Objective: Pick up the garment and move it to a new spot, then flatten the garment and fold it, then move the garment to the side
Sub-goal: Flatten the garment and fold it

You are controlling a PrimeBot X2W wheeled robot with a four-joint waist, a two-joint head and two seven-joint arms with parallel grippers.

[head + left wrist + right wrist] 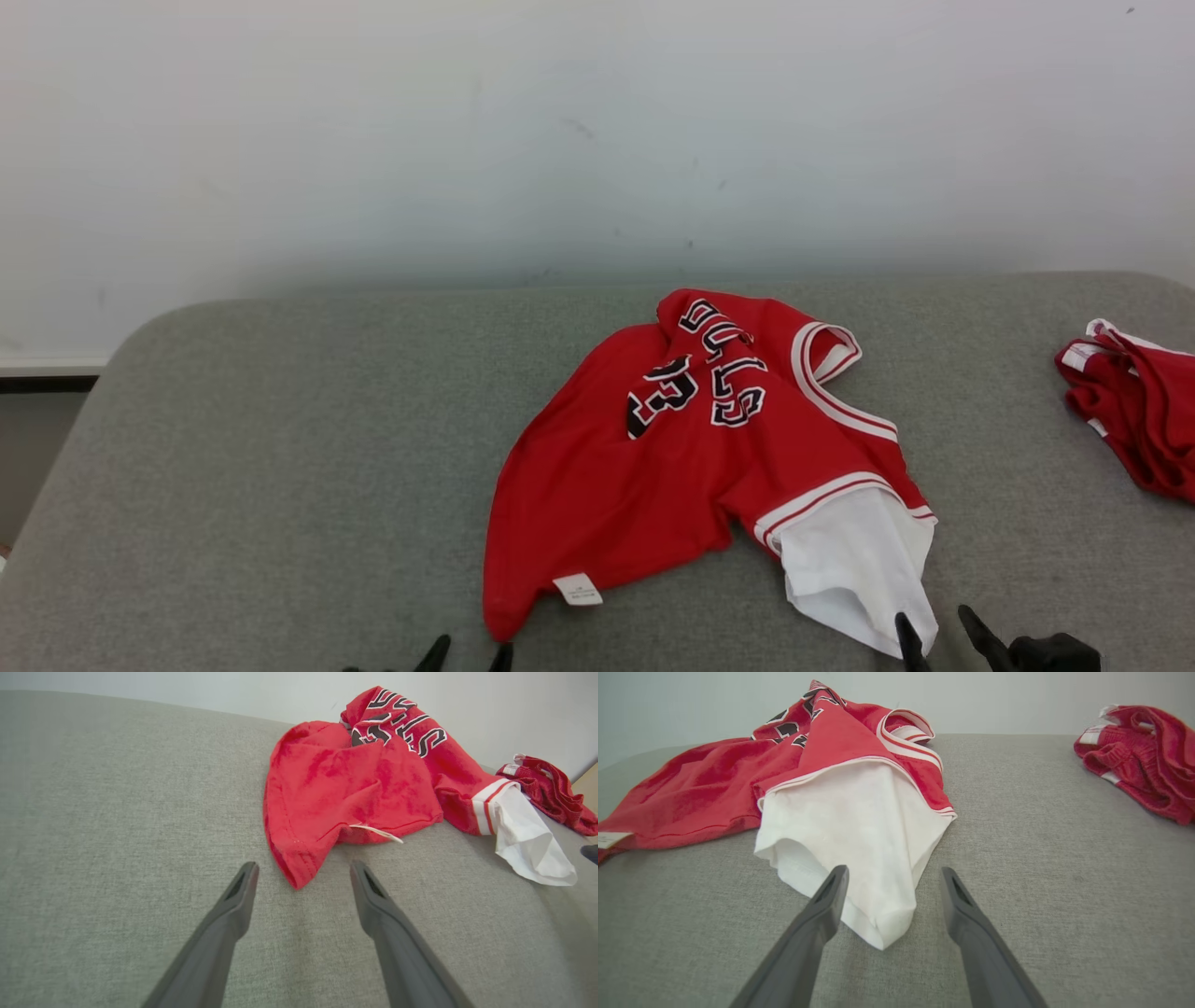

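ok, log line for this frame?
phase: pre-grasp | left claw: open, at jersey hem corner | right claw: open, at white sleeve tip | held: nothing

The red jersey [681,467] lies crumpled and face up on the grey padded surface [280,467], right of its middle, reaching from near the far edge to the near edge. Black, white-outlined lettering shows on its rumpled far part. Striped white trim rims the neck opening. A white sleeve [854,569], perhaps an attached undershirt, points toward the near edge, and a small white tag [578,589] sits at the hem.
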